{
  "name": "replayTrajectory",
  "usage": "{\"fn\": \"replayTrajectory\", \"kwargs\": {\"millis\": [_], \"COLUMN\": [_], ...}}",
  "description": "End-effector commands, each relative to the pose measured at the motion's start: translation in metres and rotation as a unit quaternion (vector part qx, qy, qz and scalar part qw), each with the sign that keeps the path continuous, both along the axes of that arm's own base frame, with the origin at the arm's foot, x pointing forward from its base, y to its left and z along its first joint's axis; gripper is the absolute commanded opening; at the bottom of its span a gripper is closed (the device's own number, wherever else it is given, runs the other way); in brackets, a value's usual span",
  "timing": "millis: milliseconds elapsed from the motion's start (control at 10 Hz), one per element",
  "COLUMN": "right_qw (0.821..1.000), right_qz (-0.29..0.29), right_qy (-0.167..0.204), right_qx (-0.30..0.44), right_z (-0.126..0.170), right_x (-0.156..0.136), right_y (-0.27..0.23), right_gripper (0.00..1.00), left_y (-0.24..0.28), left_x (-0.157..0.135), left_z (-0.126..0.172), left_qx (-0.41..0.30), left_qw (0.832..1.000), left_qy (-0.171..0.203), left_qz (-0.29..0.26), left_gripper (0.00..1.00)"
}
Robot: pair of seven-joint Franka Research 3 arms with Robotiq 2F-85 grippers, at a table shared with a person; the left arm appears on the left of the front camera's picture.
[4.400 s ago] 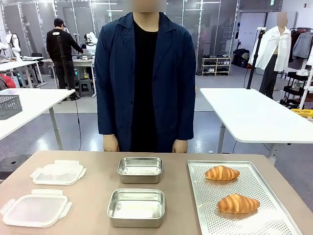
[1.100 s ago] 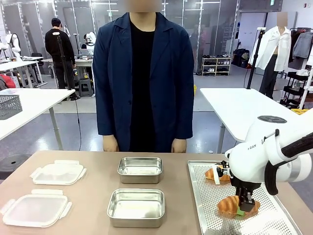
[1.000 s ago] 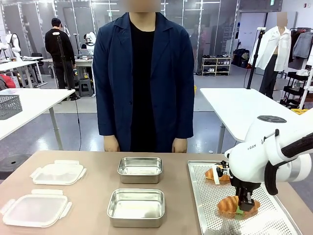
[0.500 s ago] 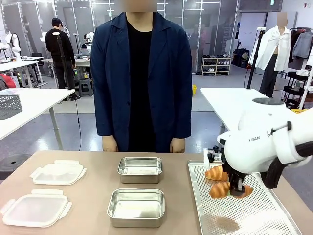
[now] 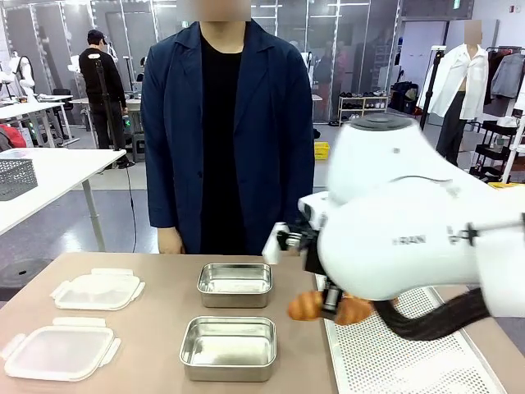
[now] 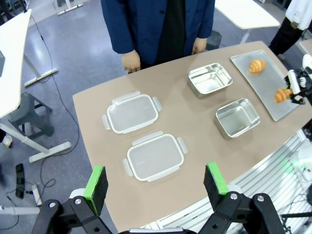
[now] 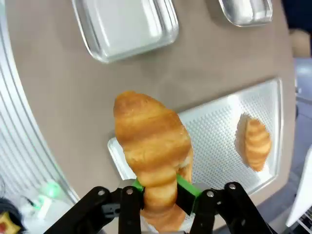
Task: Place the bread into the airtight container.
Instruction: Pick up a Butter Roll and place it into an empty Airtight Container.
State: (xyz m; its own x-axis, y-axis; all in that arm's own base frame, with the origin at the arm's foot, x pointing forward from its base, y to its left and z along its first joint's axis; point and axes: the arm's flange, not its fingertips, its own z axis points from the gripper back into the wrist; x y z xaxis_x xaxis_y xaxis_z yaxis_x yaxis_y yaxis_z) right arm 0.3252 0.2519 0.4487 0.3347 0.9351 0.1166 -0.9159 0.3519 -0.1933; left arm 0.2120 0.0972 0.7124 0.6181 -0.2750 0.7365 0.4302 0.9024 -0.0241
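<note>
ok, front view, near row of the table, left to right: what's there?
Clear plastic lid → steel container → croissant held up in the right gripper → perforated tray.

One bit of print to call: small dark lettering (image 5: 408,240) on the white shell of the right arm (image 5: 385,164), just above and outward of the right gripper (image 5: 330,305). It reads "FRAN", and the letters after that are too small to make out.
</note>
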Motion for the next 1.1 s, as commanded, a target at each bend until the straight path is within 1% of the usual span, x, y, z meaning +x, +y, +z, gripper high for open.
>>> {"fn": "replayTrajectory", "kwargs": {"millis": [0,100,200,400,500,600,700,900,1000], "right_qw": [1.000,1.000,1.000,0.999,0.999,0.999,0.998,0.999,0.999], "right_qz": [-0.011,0.003,0.010,0.020,0.032,0.038,0.038,0.028,0.026], "right_qy": [-0.004,-0.002,-0.017,-0.008,0.006,0.012,0.009,0.001,0.014], "right_qx": [0.013,0.005,-0.024,-0.030,-0.029,-0.033,-0.046,-0.040,-0.028], "right_z": [-0.005,-0.012,-0.022,-0.043,-0.052,-0.062,-0.069,-0.076,-0.079], "right_x": [0.017,0.021,0.027,0.040,0.039,0.040,0.041,0.040,0.040], "right_y": [0.055,0.082,0.104,0.139,0.152,0.163,0.172,0.186,0.187], "right_gripper": [0.14,0.14,0.14,0.14,0.14,0.14,0.14,0.14,0.30], "left_y": [0.000,0.000,0.000,0.000,0.000,0.000,0.000,0.000,0.000], "left_x": [0.000,0.000,0.000,0.000,0.000,0.000,0.000,0.000,0.000], "left_z": [0.004,0.004,0.004,0.004,0.004,0.004,0.004,0.004,0.004], "left_qx": [0.006,0.006,0.006,0.006,0.006,0.006,0.006,0.006,0.006], "left_qw": [1.000,1.000,1.000,1.000,1.000,1.000,1.000,1.000,1.000], "left_qy": [0.001,0.001,0.001,0.001,0.001,0.001,0.001,0.001,0.001], "left_qz": [0.000,0.000,0.000,0.000,0.000,0.000,0.000,0.000,0.000], "left_gripper": [1.00,1.00,1.00,1.00,1.00,1.00,1.00,1.00,1.00]}}
